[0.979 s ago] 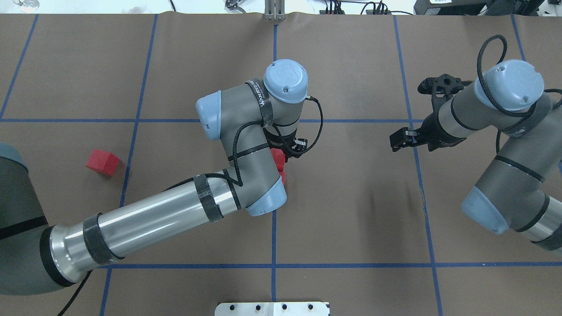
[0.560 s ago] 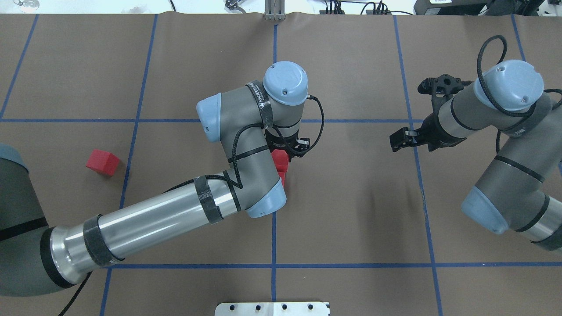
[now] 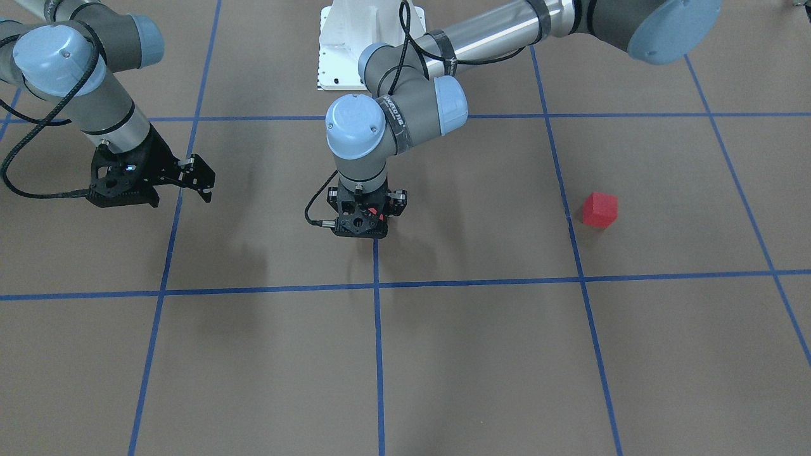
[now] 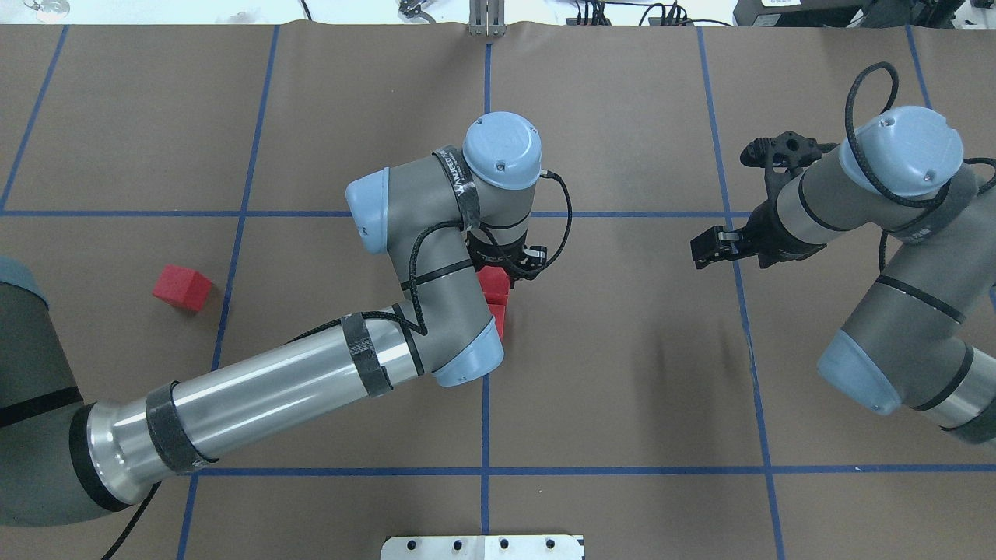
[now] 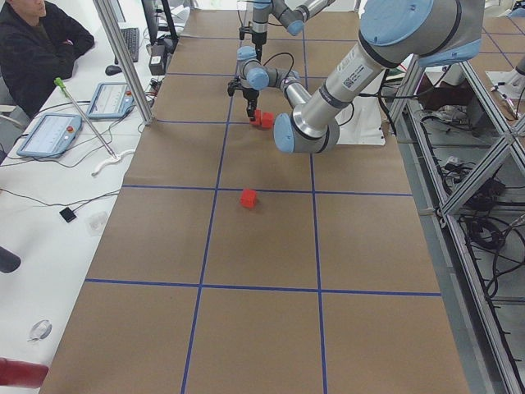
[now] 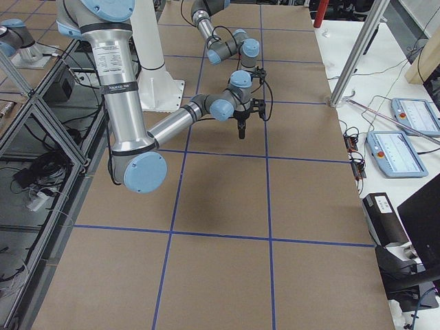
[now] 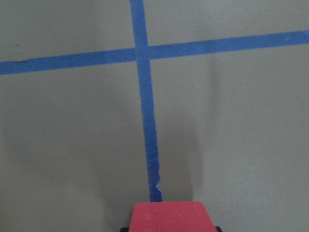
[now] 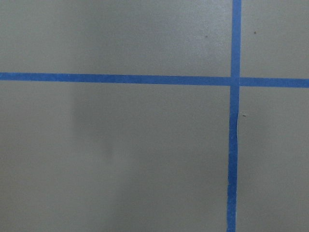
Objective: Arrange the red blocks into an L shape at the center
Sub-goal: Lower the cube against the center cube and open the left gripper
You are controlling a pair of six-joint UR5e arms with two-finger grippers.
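My left gripper [image 4: 510, 268] points down at the center patch [image 4: 560, 350], by the middle blue tape line, and is shut on a red block [image 7: 170, 216] low over the floor. In the overhead view that block [image 4: 496, 281] shows beside my wrist, with a second red block [image 4: 499, 317] right behind it, half hidden under my forearm. The third red block [image 4: 181, 288] lies alone far to the left; it also shows in the front view [image 3: 599, 209]. My right gripper [image 4: 706, 249] hangs open and empty over the right tape line.
The white robot base plate [image 4: 482, 547] sits at the near edge of the floor. Blue tape lines [image 4: 622, 470] divide the brown floor into squares. In the left side view a seated operator [image 5: 33, 41] and tablets [image 5: 49, 135] are at a side table.
My left wrist has shifted slightly toward the robot with the red block in it. The right arm and the lone left block have not moved.
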